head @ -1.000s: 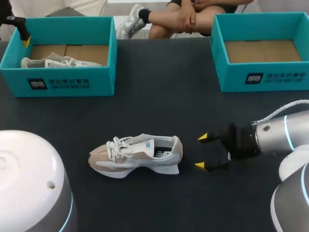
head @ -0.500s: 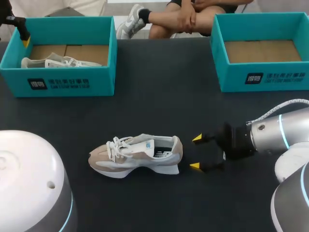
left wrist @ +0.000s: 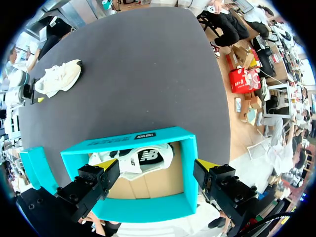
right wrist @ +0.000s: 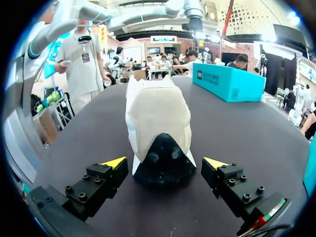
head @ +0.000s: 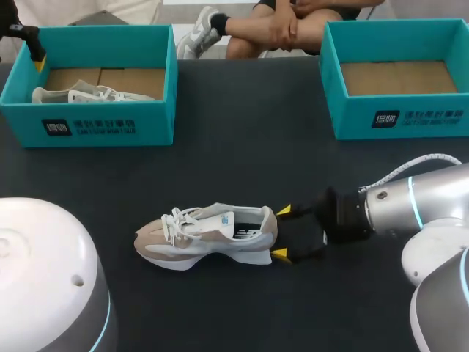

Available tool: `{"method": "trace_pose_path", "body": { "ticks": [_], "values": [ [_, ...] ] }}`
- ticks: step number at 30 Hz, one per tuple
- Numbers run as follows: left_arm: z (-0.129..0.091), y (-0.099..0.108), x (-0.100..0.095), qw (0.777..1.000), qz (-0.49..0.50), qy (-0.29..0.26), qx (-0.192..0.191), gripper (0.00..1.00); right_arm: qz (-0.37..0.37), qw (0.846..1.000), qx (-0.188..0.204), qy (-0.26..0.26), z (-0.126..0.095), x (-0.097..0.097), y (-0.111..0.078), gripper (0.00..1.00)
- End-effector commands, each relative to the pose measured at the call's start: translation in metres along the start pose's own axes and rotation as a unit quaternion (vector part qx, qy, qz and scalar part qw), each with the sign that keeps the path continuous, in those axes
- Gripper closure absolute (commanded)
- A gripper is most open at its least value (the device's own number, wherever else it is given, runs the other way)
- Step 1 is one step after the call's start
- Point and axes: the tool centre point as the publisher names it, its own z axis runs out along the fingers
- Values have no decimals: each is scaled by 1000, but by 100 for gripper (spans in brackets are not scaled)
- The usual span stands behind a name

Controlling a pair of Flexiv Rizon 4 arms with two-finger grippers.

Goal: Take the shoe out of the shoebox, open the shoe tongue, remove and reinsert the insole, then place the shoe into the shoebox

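Observation:
A beige and white shoe (head: 205,235) lies on its sole on the dark table, toe to the left. My right gripper (head: 281,233) is open at its heel, one yellow tip on each side. In the right wrist view the dark heel (right wrist: 163,158) sits between the open fingers of the right gripper (right wrist: 165,164), with gaps on both sides. My left gripper (left wrist: 156,164) hangs open above the left teal shoebox (left wrist: 128,143), which holds a second white shoe (left wrist: 143,158). One left fingertip (head: 38,64) shows at that shoebox (head: 102,125).
A second teal shoebox (head: 403,117) stands at the back right, with only its cardboard bottom showing. A second shoe (head: 88,94) lies in the left box. Bare dark table runs between the two boxes and in front of the shoe.
My right gripper has slid left along the table until its open tips flank the shoe's heel. The shoe and the left arm have not moved.

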Motion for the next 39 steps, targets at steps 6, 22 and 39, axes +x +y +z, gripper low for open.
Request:
{"method": "trace_pose_path", "body": {
  "ticks": [6, 22, 39],
  "values": [
    [0, -1, 0, 1000, 0, 1, -2, 0, -1, 1000, -9, 8, 24, 1, 5, 0],
    [0, -1, 0, 1000, 0, 1, -2, 0, -1, 999, -27, 34, 51, 8, 14, 0],
    [0, -1, 0, 1000, 0, 1, -2, 0, 2, 999, -31, 45, 60, 5, 12, 100]
  ]
}}
